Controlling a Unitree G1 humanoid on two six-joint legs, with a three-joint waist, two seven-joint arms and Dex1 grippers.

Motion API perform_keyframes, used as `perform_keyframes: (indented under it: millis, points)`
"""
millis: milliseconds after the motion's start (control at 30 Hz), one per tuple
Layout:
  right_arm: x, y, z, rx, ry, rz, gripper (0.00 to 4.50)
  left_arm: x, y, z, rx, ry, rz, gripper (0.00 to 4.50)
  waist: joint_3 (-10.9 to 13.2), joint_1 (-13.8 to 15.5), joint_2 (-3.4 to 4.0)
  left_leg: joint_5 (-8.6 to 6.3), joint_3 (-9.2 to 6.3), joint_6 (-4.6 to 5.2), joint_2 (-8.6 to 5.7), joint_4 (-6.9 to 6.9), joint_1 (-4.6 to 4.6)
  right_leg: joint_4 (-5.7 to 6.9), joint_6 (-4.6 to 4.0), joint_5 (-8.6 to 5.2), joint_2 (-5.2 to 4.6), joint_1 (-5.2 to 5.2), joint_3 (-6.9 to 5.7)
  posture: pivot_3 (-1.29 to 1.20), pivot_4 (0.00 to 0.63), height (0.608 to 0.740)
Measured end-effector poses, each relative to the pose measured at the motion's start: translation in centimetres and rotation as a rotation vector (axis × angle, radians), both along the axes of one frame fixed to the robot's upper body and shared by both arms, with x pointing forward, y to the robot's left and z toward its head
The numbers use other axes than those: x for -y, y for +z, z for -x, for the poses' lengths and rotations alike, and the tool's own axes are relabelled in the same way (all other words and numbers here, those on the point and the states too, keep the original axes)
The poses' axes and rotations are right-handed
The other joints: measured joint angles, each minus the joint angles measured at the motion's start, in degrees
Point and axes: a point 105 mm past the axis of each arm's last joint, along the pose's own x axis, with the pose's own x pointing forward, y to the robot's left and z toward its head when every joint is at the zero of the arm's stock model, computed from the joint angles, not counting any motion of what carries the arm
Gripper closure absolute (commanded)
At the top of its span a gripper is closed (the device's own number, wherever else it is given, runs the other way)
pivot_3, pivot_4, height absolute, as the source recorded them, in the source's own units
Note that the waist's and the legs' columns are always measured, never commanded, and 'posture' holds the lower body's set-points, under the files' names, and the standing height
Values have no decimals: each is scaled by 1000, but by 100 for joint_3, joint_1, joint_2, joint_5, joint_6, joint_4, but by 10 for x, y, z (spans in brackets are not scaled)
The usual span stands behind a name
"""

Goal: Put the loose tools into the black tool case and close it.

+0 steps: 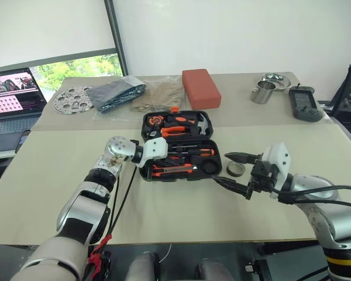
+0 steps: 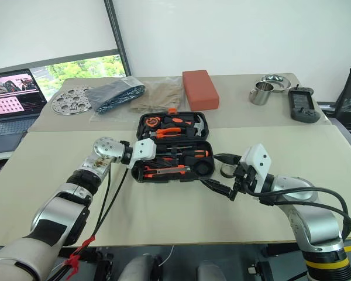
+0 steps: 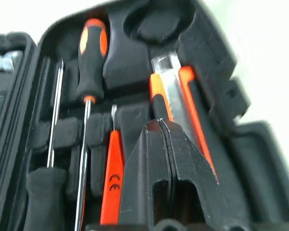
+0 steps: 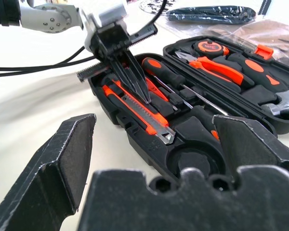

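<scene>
The black tool case [image 1: 217, 153] lies open mid-table, with pliers, a hammer and a tape measure in its far half. In the near half lie the utility knife [image 3: 179, 91] and three screwdrivers [image 3: 91, 53], each in a recess. My left gripper [image 4: 142, 97] is shut, tilted down into that half, its tips between the knife and an orange screwdriver [image 3: 112, 175]; nothing shows between the fingers. The small tape roll [image 1: 236, 170] sits on the table just right of the case, whose round recess [image 4: 195, 161] is bare. My right gripper [image 1: 220, 167] hovers open beside the roll.
Behind the case lie a red-orange block [image 1: 200, 88], a beige bag [image 1: 159, 92], a grey bag [image 1: 117, 92] and a perforated metal disc [image 1: 72, 99]. A metal cup [image 1: 262, 92], a bowl [image 1: 276, 78] and a black device [image 1: 306, 104] are far right. A laptop [image 1: 11, 96] stands far left.
</scene>
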Motion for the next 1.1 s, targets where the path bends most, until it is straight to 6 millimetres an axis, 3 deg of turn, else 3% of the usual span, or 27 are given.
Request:
perform_keyframes:
  millis: [333, 433, 533, 633, 700, 767, 1000, 1100]
  points:
    - [6, -1, -1, -8, -8, 45, 0, 4, 0, -3, 50, 27, 43, 4456, -5, 44, 3, -4, -1, 6, -1, 16, 8, 0, 5, 0, -6, 23, -12, 0, 150, 740]
    - [19, -5, -8, -27, -32, 119, 0, 0, 10, -5, -56, 86, 151, 3768, -7, 7, 13, -4, 0, 6, 0, 16, -20, 6, 5, 0, -4, -11, -11, 0, 150, 740]
    - [33, -13, -19, -73, -46, 219, 0, -6, 41, 0, -115, 74, 272, 2602, -12, -57, 24, 0, 2, 1, 5, 13, -53, 7, 4, 1, 7, -51, -4, 0, 150, 740]
    - [46, -28, -29, -150, -40, 325, 0, -22, 68, 17, -132, 38, 289, 1388, -13, -132, 30, 8, 4, -12, 6, 4, -36, 0, 3, 0, 14, -49, 16, 0, 150, 740]
    - [55, -38, -33, -199, -31, 383, 0, -33, 73, 31, -168, 27, 271, 542, -14, -146, 36, 16, 3, -25, 5, -3, -31, -5, 3, 0, 14, -46, 19, 0, 150, 740]
    - [58, -44, -35, -227, -12, 416, 0, -37, 71, 43, -216, 29, 262, 48, -10, -125, 35, 13, 4, -20, 7, -1, -33, -4, 3, -1, 14, -47, 18, 0, 150, 740]
    - [45, -41, -52, -213, 97, 480, 0, -43, 76, 76, -262, 38, 220, 48, -1, -62, 37, -1, -1, 2, 5, 10, -25, -2, 3, -1, 4, -36, 19, 0, 150, 740]
    - [42, -46, -55, -230, 131, 516, 798, -42, 73, 83, -270, 63, 219, 0, -1, -49, 37, -2, -5, 4, 5, 10, -27, -2, 3, -1, 2, -35, 20, 0, 150, 740]
